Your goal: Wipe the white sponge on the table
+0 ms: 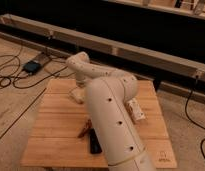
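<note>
The table (56,125) is a light-brown square of slatted planks in the middle of the camera view. My white arm fills the foreground and reaches over the table to its far left part. My gripper (78,89) is down at the table there, mostly hidden behind the arm's wrist. A small cream-white block, the white sponge (74,95), shows on the table top right under the gripper. I cannot tell whether the gripper touches or holds it.
A white packet (136,110) lies right of the arm. A dark flat object (95,144) and a small reddish-brown thing (84,130) lie near the front edge. Cables and a dark box (33,66) are on the floor left. A dark wall runs behind.
</note>
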### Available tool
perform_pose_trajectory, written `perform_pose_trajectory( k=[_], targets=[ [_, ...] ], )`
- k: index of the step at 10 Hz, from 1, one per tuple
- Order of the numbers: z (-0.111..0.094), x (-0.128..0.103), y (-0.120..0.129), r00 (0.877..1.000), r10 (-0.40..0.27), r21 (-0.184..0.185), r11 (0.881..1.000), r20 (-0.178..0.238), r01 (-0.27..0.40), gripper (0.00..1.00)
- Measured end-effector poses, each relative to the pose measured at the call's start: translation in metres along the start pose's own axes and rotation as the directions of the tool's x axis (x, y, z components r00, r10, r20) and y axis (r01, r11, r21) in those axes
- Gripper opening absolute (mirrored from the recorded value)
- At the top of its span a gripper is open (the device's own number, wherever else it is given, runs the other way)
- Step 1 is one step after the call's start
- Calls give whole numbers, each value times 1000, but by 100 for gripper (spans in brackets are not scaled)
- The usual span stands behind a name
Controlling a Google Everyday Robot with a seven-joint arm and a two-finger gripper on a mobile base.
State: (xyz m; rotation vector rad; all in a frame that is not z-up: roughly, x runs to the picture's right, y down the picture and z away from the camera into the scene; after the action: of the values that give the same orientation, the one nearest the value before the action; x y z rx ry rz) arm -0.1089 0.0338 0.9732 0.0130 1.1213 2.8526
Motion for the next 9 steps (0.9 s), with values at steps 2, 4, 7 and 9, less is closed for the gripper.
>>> perform_pose_trajectory(
  k=[2,4,7,9],
  targets=[
    [1,-1,-2,1000,0,9,1000,1,0,80],
    [3,-4,-4,1000,0,16,1000,4,0,80],
    [6,-4,-9,1000,-10,21,1000,9,10,71],
    [6,-1,-12,1000,-22,22,1000,9,22,54]
  ],
)
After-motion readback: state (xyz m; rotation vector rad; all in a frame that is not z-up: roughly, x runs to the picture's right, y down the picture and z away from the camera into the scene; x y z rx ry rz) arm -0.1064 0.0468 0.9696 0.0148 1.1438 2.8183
